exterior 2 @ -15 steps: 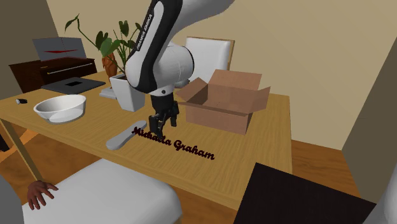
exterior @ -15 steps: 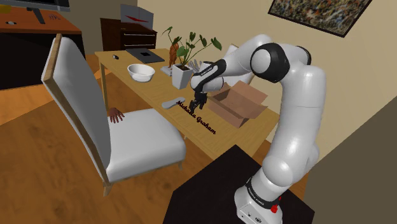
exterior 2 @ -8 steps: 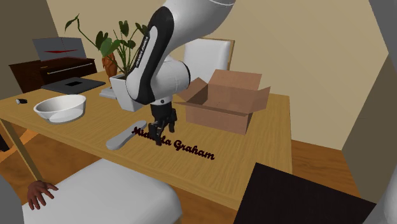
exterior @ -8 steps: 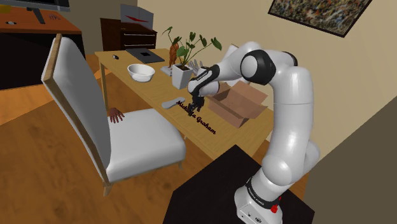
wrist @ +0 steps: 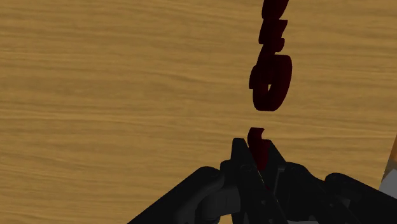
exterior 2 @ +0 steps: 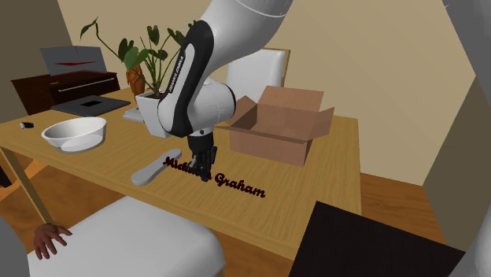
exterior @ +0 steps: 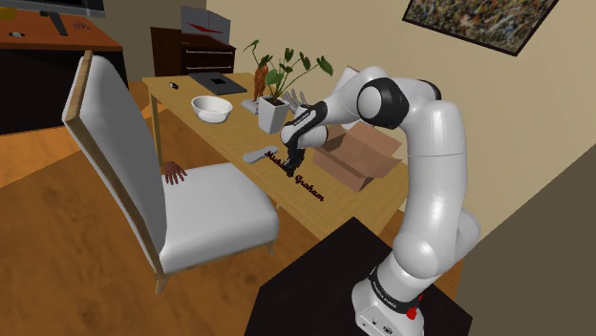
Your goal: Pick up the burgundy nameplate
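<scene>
We see the nameplate lying along the table's chair-side edge, with a strip of bare wood between it and that edge. Our gripper stands over its middle letters, fingers drawn narrow and pinching one letter. The box sits near behind, toward the far edge, and a grey strip touches the nameplate's other end.

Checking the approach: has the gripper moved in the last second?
Yes. The gripper has dropped, beside the cardboard box, onto the burgundy nameplate.
</scene>
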`<action>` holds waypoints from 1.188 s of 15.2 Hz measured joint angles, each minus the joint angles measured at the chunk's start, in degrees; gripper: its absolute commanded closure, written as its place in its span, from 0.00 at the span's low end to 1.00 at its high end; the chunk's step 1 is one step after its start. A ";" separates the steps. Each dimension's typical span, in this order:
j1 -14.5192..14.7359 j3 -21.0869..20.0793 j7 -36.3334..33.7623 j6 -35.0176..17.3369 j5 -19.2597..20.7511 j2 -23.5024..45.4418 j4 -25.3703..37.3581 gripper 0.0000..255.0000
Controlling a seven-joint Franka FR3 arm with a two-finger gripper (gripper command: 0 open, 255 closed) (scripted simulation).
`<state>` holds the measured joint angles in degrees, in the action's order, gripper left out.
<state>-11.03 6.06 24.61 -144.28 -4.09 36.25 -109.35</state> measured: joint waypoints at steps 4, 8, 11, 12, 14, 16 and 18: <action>-0.01 0.01 0.01 -0.03 0.00 0.00 -0.01 1.00; -0.01 0.09 0.03 0.59 0.07 -0.64 -0.05 1.00; 0.21 0.28 -0.15 1.97 0.30 -2.50 -0.54 1.00; 0.26 0.35 -0.20 2.58 0.38 -3.16 -0.58 1.00; 0.36 0.46 -0.29 3.61 0.52 -4.18 -0.56 1.00; 0.48 0.58 -0.42 4.75 0.68 -5.28 -0.51 1.00; 0.58 0.71 -0.50 5.79 0.85 -6.51 -0.71 1.00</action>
<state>-10.45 6.77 24.11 -138.49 -3.24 29.74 -110.06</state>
